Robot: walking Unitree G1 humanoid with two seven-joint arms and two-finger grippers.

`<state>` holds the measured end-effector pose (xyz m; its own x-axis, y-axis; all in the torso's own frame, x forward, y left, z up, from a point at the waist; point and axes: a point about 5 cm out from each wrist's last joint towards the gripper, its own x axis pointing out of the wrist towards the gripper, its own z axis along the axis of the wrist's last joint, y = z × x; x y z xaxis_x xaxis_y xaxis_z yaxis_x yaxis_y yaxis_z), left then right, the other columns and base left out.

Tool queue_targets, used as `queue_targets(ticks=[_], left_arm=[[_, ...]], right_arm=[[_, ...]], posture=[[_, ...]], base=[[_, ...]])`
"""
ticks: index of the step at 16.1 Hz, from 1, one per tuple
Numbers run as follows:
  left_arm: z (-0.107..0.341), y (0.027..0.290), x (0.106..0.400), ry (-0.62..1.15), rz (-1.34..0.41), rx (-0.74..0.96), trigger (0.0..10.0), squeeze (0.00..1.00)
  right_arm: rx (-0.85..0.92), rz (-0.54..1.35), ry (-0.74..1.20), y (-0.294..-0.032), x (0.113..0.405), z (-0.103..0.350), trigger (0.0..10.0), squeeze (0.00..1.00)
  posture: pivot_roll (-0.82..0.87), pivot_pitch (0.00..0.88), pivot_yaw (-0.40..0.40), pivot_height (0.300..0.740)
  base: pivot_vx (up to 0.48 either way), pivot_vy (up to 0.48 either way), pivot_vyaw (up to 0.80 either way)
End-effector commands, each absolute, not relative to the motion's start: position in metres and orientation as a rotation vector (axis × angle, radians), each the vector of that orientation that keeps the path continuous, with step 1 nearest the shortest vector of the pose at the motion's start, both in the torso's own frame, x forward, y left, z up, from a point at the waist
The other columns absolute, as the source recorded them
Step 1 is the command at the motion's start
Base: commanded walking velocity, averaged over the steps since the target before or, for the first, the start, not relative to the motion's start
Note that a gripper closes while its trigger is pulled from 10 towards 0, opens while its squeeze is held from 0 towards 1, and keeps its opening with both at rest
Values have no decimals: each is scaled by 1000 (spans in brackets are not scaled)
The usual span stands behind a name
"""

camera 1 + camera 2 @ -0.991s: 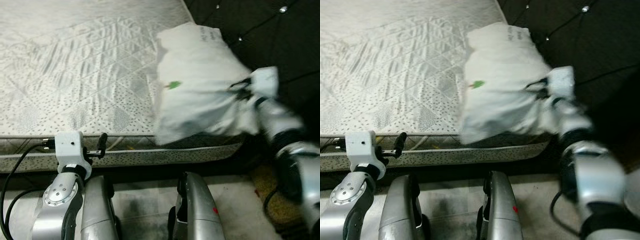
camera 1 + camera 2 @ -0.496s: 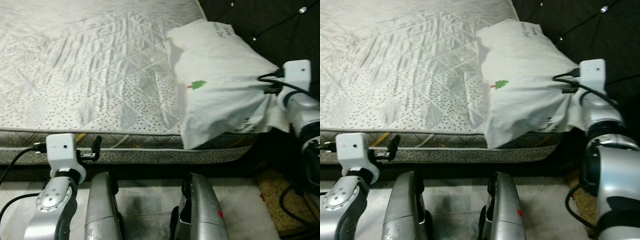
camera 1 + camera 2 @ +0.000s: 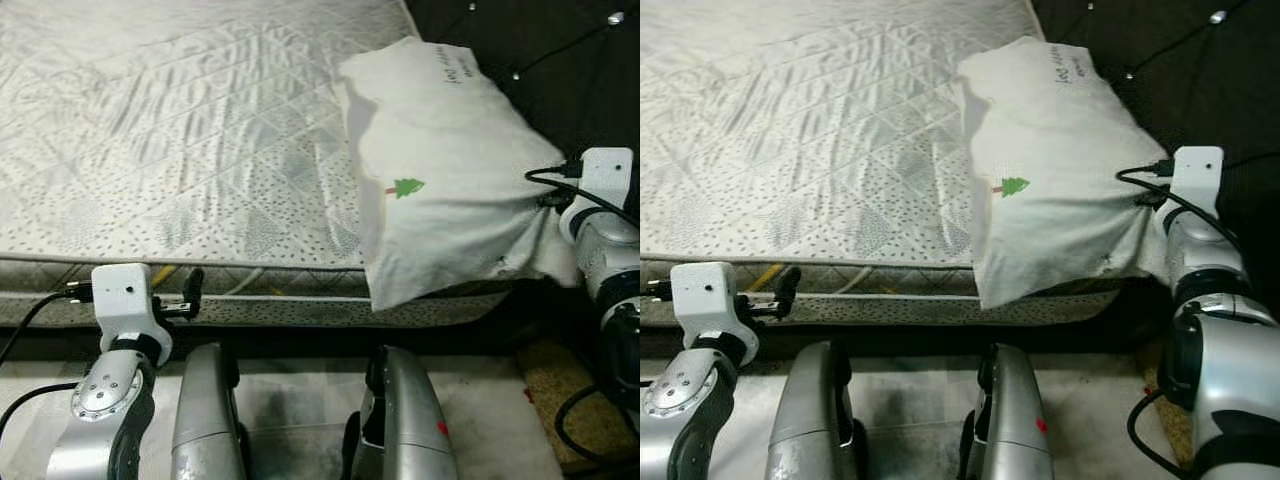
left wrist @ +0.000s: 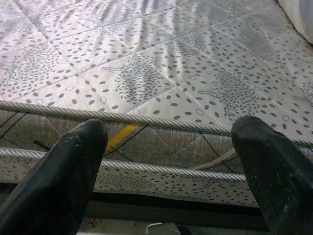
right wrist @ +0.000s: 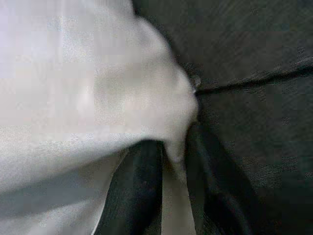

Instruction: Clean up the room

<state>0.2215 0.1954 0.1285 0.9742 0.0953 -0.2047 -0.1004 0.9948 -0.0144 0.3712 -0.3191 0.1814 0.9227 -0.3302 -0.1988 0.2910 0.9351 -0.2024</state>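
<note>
right hand [image 5: 173,161] clamped on pillow [image 3: 440,170] corner | pillow now lower, settled on mattress [image 3: 180,130] by headboard [image 3: 540,40] | release next, probably | left hand [image 4: 171,161] apart, idle at bed edge

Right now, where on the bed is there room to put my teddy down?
The mattress is bare from its front edge across to the pillow. The crowded part is the right side, where the pillow lies against the dark headboard with the right end effector pinching its corner.

Soft indoor light; blurred right wrist view.
</note>
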Motion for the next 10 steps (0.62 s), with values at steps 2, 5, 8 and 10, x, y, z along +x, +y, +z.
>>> queue_targets(ticks=[2,5,8,10], left_arm=[[129,196,225,207,113,-18,10000,0],[129,194,235,194,115,-25,10000,0],[129,193,243,180,123,-50,10000,0],[127,192,249,173,115,-54,10000,0]], right_arm=[[-164,-317,150,-312,379,200,10000,1000],[-170,-335,110,-303,384,203,10000,1000],[-175,-326,117,-290,385,189,10000,1000],[-195,-317,172,-281,381,167,10000,1000]], posture=[[127,123,-108,529],[108,82,-102,529],[87,40,-89,529],[71,4,-83,529]], base=[[0,0,0],[0,0,0],[0,0,0],[0,0,0]])
